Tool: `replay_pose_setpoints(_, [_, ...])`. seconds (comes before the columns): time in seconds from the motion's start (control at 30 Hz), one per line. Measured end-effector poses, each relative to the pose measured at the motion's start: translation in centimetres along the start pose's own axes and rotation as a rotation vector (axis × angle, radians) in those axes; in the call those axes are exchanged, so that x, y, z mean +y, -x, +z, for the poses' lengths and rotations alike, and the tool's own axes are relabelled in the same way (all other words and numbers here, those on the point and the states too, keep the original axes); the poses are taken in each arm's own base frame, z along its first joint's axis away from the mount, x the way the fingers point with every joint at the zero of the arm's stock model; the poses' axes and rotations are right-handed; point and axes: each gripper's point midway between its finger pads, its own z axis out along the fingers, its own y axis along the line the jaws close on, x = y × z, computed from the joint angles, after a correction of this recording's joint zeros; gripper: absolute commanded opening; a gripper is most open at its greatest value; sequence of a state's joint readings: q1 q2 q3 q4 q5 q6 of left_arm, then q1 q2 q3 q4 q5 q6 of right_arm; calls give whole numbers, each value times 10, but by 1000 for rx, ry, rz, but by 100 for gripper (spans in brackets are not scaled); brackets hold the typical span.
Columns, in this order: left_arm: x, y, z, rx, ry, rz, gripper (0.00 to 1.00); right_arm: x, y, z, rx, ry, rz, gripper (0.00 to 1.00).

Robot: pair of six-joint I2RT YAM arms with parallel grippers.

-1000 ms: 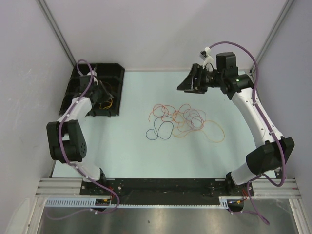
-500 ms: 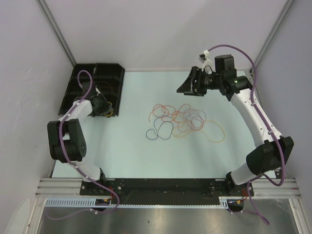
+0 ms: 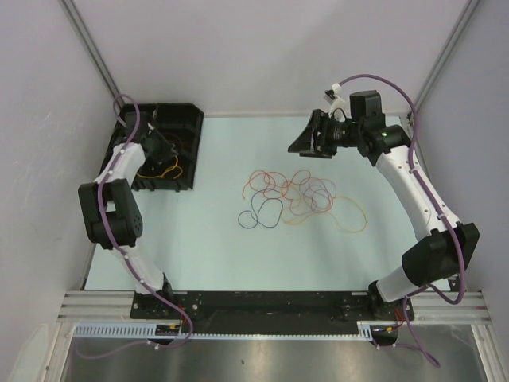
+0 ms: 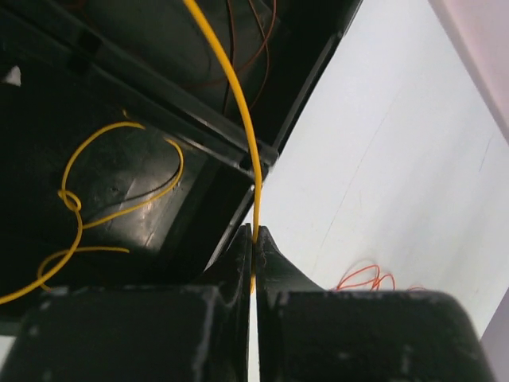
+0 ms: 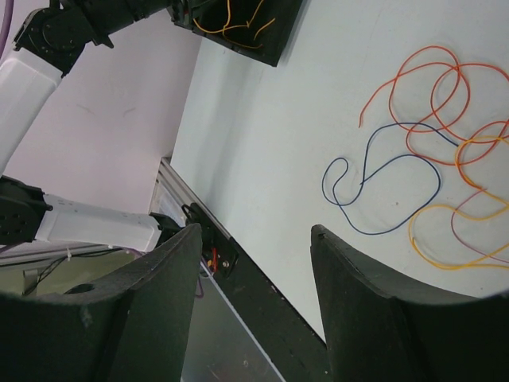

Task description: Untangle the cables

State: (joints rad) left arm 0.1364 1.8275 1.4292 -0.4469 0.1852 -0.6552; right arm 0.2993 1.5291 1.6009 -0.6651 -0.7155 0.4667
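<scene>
Two grippers were counted, and one black tray (image 3: 189, 127) at the far left corner of the worktop (image 3: 207, 243). The left gripper (image 4: 253, 236) was held over the tray, its jaws pressed together on a single yellow cable (image 4: 232, 95), which ran up from the grip across a tray divider and was cut off at the top edge of the wrist view. A second stretch of yellow, the looped yellow strand (image 4: 119, 187), was seen lying in the near compartment; whether it belonged to the pinched cable could not be told. A few thin reddish strands (image 4: 258, 40) were made out in the far compartment, too dim to be counted. The right gripper (image 3: 305, 137) was held above the far right of the worktop, well apart from the tray, its jaws spread wide with nothing between them. One tangle of cables (image 3: 306, 195) was left lying on the middle of the worktop. In it five colours were counted from the right wrist view: one dark cable (image 5: 382, 195) at the near left edge of the heap, orange loops (image 5: 413, 76), red, a yellow loop (image 5: 433, 251) and a pinkish-purple strand (image 5: 465, 239). How many separate cables made up the orange and red loops could not be told, as they were crossed over one another and partly cut off by the frame.
</scene>
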Motion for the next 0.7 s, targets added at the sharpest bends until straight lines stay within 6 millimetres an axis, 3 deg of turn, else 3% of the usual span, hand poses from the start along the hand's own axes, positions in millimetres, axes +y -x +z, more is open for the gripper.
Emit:
replay_pose_setpoints(0.1, [2, 6, 5, -10, 5, -4, 9, -1, 1, -2, -3, -4, 3, 61])
replay_pose_setpoints(0.13, [4, 5, 7, -7, 12, -6, 31, -2, 1, -2, -5, -5, 4, 61])
replay_pose_setpoints(0.23, [12, 0, 12, -2, 29, -5, 69, -4, 2, -4, -7, -12, 10, 61])
replay_pose_setpoints(0.33, [22, -11, 14, 11, 48, -6, 88, -6, 3, -5, -9, -15, 13, 61])
replay_pose_setpoints(0.47, [29, -15, 2, 2, 74, 7, 90, -6, 3, -5, -11, -16, 13, 61])
replay_pose_setpoints(0.7, [19, 28, -39, -158, 118, 41, 88, -6, 3, -5, -11, -14, 14, 61])
